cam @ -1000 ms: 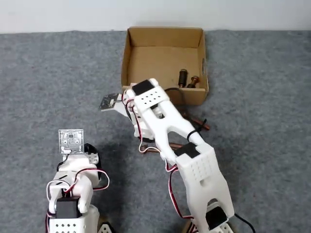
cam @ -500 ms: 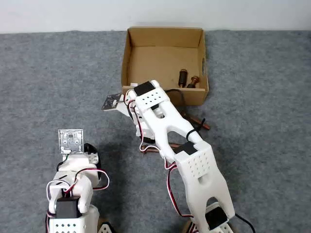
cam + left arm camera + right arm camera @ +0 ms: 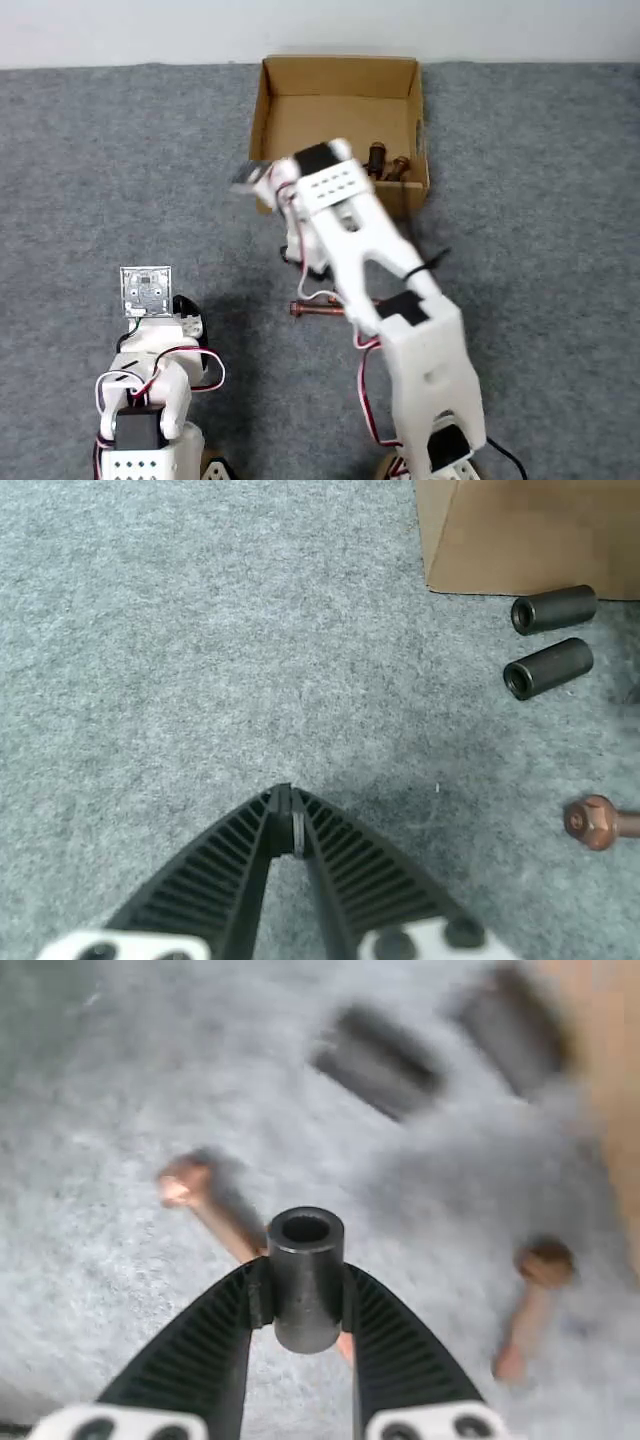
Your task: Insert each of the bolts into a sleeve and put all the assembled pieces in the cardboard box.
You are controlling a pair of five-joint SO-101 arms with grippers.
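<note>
Right tool (image 3: 303, 1285), clamping one sleeve (image 3: 305, 1255), neared box (image 3: 340, 66).

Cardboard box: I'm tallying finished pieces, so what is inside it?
Two pieces lie by the right wall of the cardboard box; the rest of its visible floor is bare. An arm covers its near left corner.
</note>
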